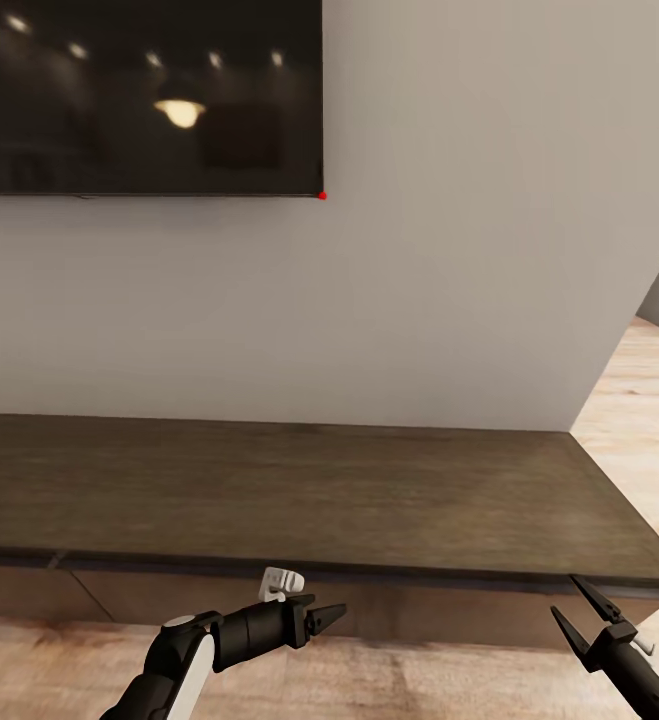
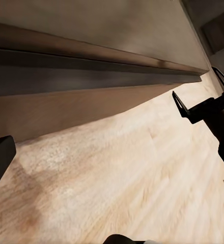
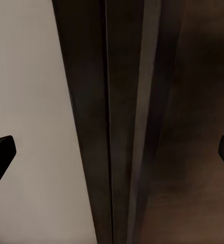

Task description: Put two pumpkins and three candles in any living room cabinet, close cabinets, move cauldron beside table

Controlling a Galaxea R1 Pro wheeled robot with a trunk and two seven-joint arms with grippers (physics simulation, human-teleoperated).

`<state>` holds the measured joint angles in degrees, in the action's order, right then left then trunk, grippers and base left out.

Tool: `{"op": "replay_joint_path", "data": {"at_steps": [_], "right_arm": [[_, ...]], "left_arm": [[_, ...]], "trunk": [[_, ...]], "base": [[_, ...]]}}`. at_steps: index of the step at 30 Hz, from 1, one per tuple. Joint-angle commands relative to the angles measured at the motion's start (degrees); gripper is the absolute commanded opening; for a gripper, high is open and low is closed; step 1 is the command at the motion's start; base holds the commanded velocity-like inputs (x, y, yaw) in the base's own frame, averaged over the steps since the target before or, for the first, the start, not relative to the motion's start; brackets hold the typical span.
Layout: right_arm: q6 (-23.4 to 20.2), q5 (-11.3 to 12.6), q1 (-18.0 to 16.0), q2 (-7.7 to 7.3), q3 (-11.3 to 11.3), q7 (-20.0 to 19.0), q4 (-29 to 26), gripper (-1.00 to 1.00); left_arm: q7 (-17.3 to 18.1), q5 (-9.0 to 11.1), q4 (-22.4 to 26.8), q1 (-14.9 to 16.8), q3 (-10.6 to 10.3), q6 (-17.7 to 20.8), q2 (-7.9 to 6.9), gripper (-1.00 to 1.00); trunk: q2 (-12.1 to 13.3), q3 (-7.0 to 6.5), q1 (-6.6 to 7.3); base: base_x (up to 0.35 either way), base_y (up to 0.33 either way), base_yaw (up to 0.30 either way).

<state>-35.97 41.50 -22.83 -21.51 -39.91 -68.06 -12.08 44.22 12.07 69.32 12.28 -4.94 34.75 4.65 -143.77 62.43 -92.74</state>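
The cabinet [image 1: 319, 490] is a long low dark brown unit against the grey wall, with a bare flat top. Its drawer fronts [image 1: 169, 595] under the top's lip look flush and shut. My left gripper [image 1: 327, 615] hovers open and empty just in front of the cabinet's front edge, near the middle. My right gripper [image 1: 577, 605] stands open and empty by the cabinet's right front corner, fingers pointing up at the lip. The left wrist view shows the cabinet front [image 2: 66, 101] and the right gripper [image 2: 199, 89]. The pumpkins, candles, cauldron and table are out of view.
A black wall TV [image 1: 139, 95] hangs above the cabinet on the left. Light wood plank floor [image 1: 639, 420] runs past the cabinet's right end and lies under both arms [image 2: 122, 168]. The wall ends in a corner at the right.
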Motion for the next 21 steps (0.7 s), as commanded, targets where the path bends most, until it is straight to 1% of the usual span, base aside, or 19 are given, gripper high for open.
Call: {"op": "replay_joint_path", "data": {"at_steps": [1,8,21], "right_arm": [[-0.4,0.3,0.0,-0.02,0.1,-0.1,0.0,1.00],[-0.4,0.3,0.0,-0.02,0.1,-0.1,0.0,1.00],[-0.3,0.3,0.0,0.02,0.1,-0.1,0.0,1.00]], "left_arm": [[0.0,0.3,0.0,0.0,0.0,0.4,0.01,1.00],[0.0,0.3,0.0,0.0,0.0,0.4,0.01,1.00],[0.0,0.3,0.0,0.0,0.0,0.4,0.01,1.00]], "trunk": [[0.0,0.05,0.01],[0.0,0.05,0.01],[0.0,0.05,0.01]], "base": [[0.018,0.000,0.000],[0.044,0.000,0.000],[0.004,0.000,0.000]]}}
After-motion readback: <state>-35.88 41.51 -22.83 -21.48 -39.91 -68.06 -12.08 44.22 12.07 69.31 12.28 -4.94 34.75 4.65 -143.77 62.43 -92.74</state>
